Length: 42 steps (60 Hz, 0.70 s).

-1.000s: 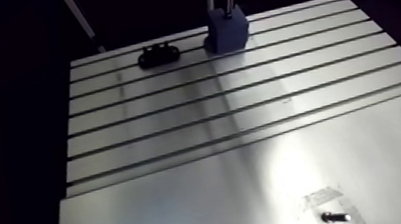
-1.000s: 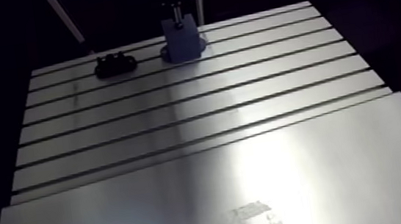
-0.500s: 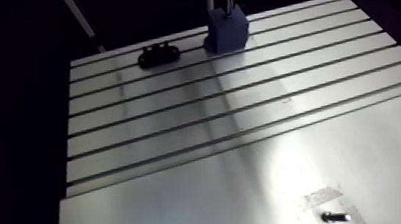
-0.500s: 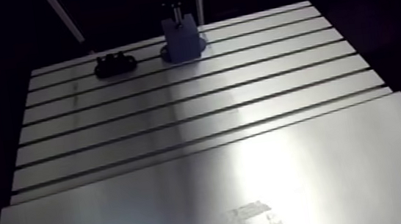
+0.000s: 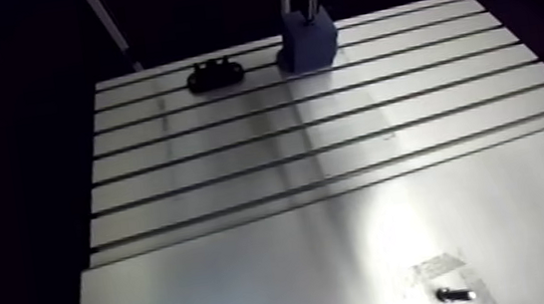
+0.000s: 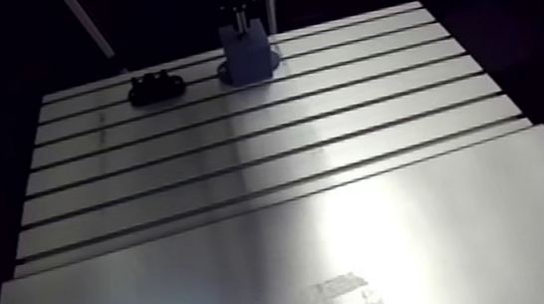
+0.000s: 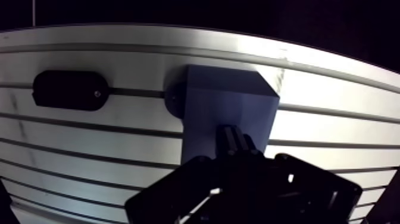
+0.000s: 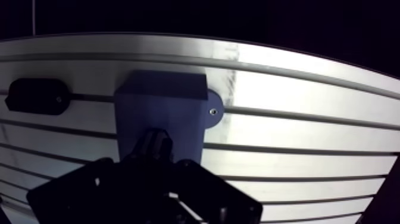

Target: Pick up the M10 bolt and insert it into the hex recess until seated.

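Claw (image 7: 233,140) over blue block (image 7: 229,107) at far counter (image 5: 288,167) side, grip too dark to tell, black part (image 5: 215,73) left, near sticker (image 5: 437,268) too small to read.

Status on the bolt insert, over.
Claw right over blue block, grip unreadable. Recess hidden under it. Black mount beside block, apart. Small bolt-like piece lies on near plate, far from claw.

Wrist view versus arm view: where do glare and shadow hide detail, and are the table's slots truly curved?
Arm view: glare washes out the smooth plate towards its near edge. Wrist view: the hand is only a dark silhouette over the blue block, the table glares white beside the block, and its straight slots bow because of the wide-angle lens, not because they are curved.
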### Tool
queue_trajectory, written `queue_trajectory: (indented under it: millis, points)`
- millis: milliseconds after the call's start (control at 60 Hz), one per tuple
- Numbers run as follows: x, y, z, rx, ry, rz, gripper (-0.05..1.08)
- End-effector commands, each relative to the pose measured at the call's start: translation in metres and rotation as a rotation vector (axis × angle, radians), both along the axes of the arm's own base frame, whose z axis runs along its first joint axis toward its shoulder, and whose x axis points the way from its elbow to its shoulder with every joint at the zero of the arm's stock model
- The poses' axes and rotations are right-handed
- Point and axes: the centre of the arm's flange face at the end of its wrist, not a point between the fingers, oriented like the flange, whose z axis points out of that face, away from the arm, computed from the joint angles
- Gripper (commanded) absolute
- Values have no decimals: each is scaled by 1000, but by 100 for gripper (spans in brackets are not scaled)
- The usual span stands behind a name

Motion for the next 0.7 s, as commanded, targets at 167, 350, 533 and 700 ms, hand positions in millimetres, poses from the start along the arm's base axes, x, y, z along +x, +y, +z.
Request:
queue_trajectory:
  millis: [167, 350, 533, 700]
  points:
    - [1, 0, -1, -1, -2, 3, 108]
    - [0, 0, 0, 0, 0, 4, 108]
    - [1, 0, -1, -1, -2, 6, 108]
    - [1, 0, -1, -1, -2, 6, 108]
